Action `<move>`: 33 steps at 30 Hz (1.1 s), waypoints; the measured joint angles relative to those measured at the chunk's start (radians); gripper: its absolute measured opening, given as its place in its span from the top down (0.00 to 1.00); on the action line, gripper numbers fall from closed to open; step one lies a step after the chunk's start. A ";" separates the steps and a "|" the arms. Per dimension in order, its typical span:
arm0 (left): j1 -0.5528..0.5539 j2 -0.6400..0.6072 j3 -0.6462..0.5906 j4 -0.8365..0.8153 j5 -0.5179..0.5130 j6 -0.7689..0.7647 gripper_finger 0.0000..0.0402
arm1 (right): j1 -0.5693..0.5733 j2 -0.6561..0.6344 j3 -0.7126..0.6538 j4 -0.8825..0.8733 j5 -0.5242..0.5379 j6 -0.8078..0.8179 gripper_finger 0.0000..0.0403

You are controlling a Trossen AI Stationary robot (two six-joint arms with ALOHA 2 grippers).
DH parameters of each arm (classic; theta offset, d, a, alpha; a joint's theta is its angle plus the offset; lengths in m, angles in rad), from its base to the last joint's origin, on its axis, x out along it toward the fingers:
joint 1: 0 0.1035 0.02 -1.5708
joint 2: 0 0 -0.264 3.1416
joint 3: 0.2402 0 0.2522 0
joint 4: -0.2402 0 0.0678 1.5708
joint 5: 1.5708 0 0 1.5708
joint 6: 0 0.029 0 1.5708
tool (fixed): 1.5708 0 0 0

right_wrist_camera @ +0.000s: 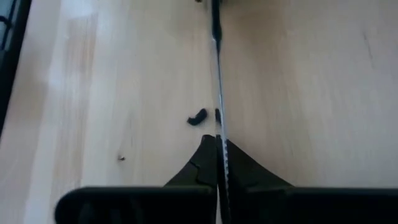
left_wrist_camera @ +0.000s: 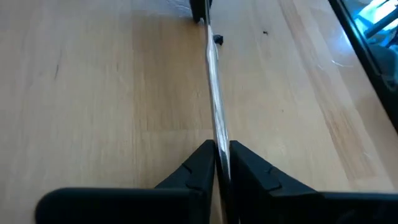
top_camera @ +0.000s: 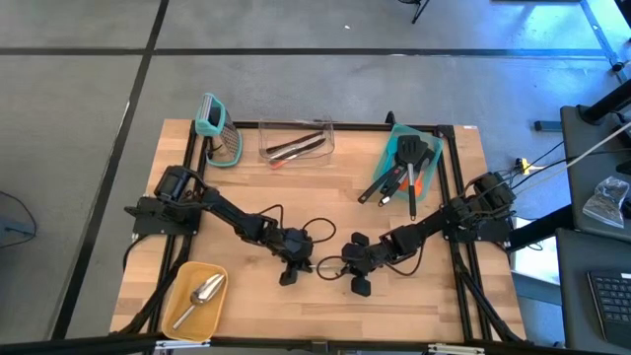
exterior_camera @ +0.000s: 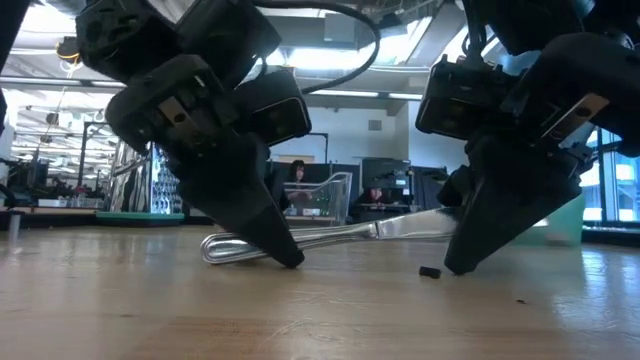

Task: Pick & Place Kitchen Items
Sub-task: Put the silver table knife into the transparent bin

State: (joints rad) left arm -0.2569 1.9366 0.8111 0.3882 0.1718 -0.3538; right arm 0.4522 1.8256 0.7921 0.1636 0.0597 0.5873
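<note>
A silver table knife [exterior_camera: 360, 232] of the kitchen items stretches between my two grippers over the near middle of the table, its blade on edge. My left gripper [top_camera: 289, 276] is shut on its handle part, and the rounded handle end [exterior_camera: 215, 247] sticks out past the fingers. My right gripper [top_camera: 357, 286] is shut on the blade. Both sets of fingertips [exterior_camera: 290, 260] [exterior_camera: 458, 266] reach down to the wood. My left gripper pinches the knife's handle [left_wrist_camera: 222, 144] between its two fingers, a short way in from the rounded end. The fingers slant down from the table's left and lie along the knife. The handle end sits low, at or just above the wood. My right gripper pinches the thin serrated blade [right_wrist_camera: 219, 132] between its two fingers, on its flat sides. The fingers slant down from the table's right, along the knife. The blade stands on edge, a little higher than the handle end.
A small black bit [exterior_camera: 430, 271] lies on the wood by the right fingertips. A yellow tray [top_camera: 182, 318] with a silver scoop [top_camera: 202, 293] is near left. A clear bin [top_camera: 296, 143], a teal tray [top_camera: 430, 177] of black turners and a teal-framed item [top_camera: 217, 128] stand at the far side.
</note>
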 joint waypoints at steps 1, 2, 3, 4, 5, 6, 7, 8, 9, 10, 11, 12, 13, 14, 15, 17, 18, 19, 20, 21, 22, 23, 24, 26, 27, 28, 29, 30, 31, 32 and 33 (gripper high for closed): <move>-0.001 0.000 0.008 -0.012 -0.009 0.010 0.91 | 0.000 0.000 0.000 0.000 -0.005 0.000 1.00; -0.004 0.000 0.018 -0.033 -0.018 0.014 0.94 | 0.000 0.000 0.000 0.001 -0.010 0.000 1.00; -0.005 0.000 0.030 -0.060 -0.024 0.017 0.95 | 0.002 0.000 0.000 0.001 -0.006 0.000 1.00; -0.005 0.000 0.041 -0.093 -0.028 0.017 0.96 | 0.002 0.000 0.000 0.001 -0.004 -0.001 1.00; -0.007 0.000 0.050 -0.124 -0.034 0.017 0.96 | 0.001 0.000 0.000 0.001 -0.008 -0.004 1.00; -0.013 0.000 0.055 -0.140 -0.041 0.014 0.96 | 0.001 0.000 -0.001 0.001 -0.008 -0.010 1.00; -0.019 0.000 0.058 -0.148 -0.056 0.009 0.96 | 0.001 0.000 -0.001 0.002 -0.007 -0.013 0.99; -0.023 0.000 0.057 -0.148 -0.074 0.005 0.96 | 0.001 0.000 -0.001 0.004 -0.007 -0.015 0.98; -0.028 0.000 0.057 -0.148 -0.083 0.004 0.96 | 0.001 0.000 -0.001 0.009 -0.007 -0.015 0.96; -0.034 0.000 0.057 -0.148 -0.089 0.000 0.96 | 0.001 0.000 -0.001 0.018 -0.002 -0.016 0.94; -0.039 -0.001 0.057 -0.148 -0.095 -0.005 0.96 | 0.000 0.000 0.002 0.024 0.001 -0.019 0.92; -0.041 -0.008 0.057 -0.150 -0.098 -0.013 0.96 | 0.000 0.000 0.007 0.025 0.005 -0.025 0.90; -0.043 -0.013 0.058 -0.156 -0.097 -0.019 0.96 | 0.000 0.000 0.015 0.024 0.013 -0.033 0.87; -0.043 -0.017 0.062 -0.171 -0.095 -0.026 0.96 | 0.002 0.000 0.025 0.024 0.021 -0.049 0.85; -0.044 -0.028 0.066 -0.200 -0.095 -0.031 0.96 | 0.004 0.000 0.035 0.023 0.025 -0.066 0.82; -0.049 -0.052 0.080 -0.276 -0.112 -0.040 0.96 | 0.006 0.000 0.059 0.003 0.029 -0.091 0.76; -0.052 -0.063 0.090 -0.315 -0.121 -0.040 0.96 | 0.006 0.000 0.073 -0.016 0.032 -0.101 0.74; -0.054 -0.078 0.100 -0.367 -0.127 -0.040 0.96 | 0.006 0.000 0.089 -0.036 0.047 -0.110 0.71; -0.057 -0.091 0.112 -0.430 -0.138 -0.040 0.96 | 0.006 0.000 0.105 -0.066 0.059 -0.125 0.69; -0.058 -0.103 0.127 -0.487 -0.158 -0.040 0.96 | 0.006 0.000 0.122 -0.099 0.079 -0.141 0.67; -0.059 -0.117 0.138 -0.549 -0.185 -0.044 0.96 | 0.006 -0.003 0.141 -0.135 0.103 -0.154 0.66; -0.058 -0.132 0.149 -0.614 -0.214 -0.048 0.96 | 0.007 -0.008 0.163 -0.182 0.122 -0.170 0.64; -0.057 -0.146 0.163 -0.666 -0.241 -0.052 0.96 | 0.008 -0.013 0.189 -0.226 0.124 -0.195 0.63; -0.052 -0.186 0.179 -0.748 -0.283 -0.056 0.96 | 0.011 -0.029 0.238 -0.331 0.124 -0.260 0.62; -0.051 -0.204 0.181 -0.776 -0.300 -0.058 0.96 | 0.016 -0.038 0.261 -0.378 0.128 -0.286 0.62; -0.048 -0.224 0.181 -0.794 -0.315 -0.064 0.96 | 0.019 -0.048 0.282 -0.411 0.136 -0.301 0.62; -0.046 -0.245 0.181 -0.815 -0.327 -0.072 0.96 | 0.023 -0.063 0.299 -0.439 0.163 -0.311 0.62; -0.043 -0.269 0.180 -0.834 -0.337 -0.078 0.96 | 0.030 -0.079 0.314 -0.459 0.191 -0.322 0.62; -0.041 -0.294 0.181 -0.839 -0.352 -0.082 0.96 | 0.036 -0.099 0.324 -0.471 0.221 -0.332 0.62; -0.040 -0.321 0.182 -0.847 -0.376 -0.082 0.96 | 0.043 -0.124 0.327 -0.493 0.245 -0.334 0.62; -0.040 -0.349 0.183 -0.869 -0.404 -0.082 0.96 | 0.048 -0.152 0.327 -0.518 0.263 -0.334 0.62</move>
State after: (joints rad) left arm -0.2966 1.5880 0.9939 -0.4810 -0.2326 -0.4355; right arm 0.5004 1.6734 1.1187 -0.3542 0.3229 0.2535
